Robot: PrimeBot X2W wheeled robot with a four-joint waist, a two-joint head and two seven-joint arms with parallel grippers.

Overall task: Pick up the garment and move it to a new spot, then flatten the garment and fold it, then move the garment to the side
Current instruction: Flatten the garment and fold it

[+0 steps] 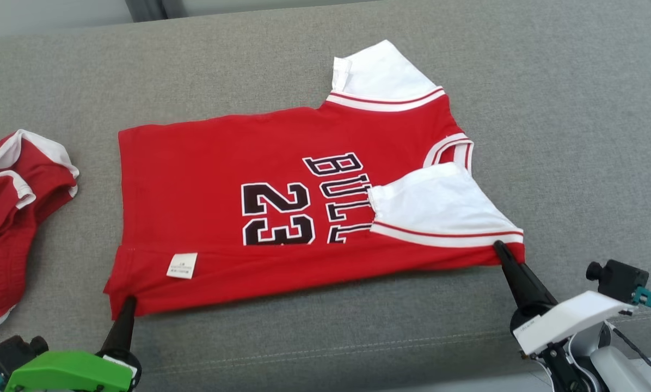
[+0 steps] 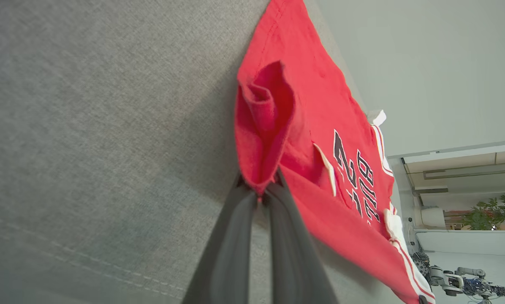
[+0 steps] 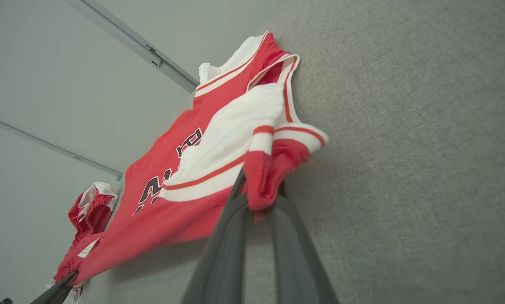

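One jersey (image 1: 206, 163) clamped at two corners: left pincer (image 1: 129, 300), right pincer (image 1: 498, 247).

We record jersey (image 1: 206, 163), centre frame: soft matt knit cloth. Bench (image 1: 576, 109): coarse grey woven fabric. Left claw (image 1: 129, 300) and right claw (image 1: 498, 246): matt dark finish.

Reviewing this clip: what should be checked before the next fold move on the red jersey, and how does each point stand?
1. Hem corner of the red fabric jersey printed 23 pinched in left gripper: ok.
2. Shoulder corner pinched in right gripper: ok.
3. Both layers caught in each pinch: cannot tell.
4. Far part of jersey flat on grey fabric surface: ok.
5. Crumpled red-and-white garment apart from jersey: ok.
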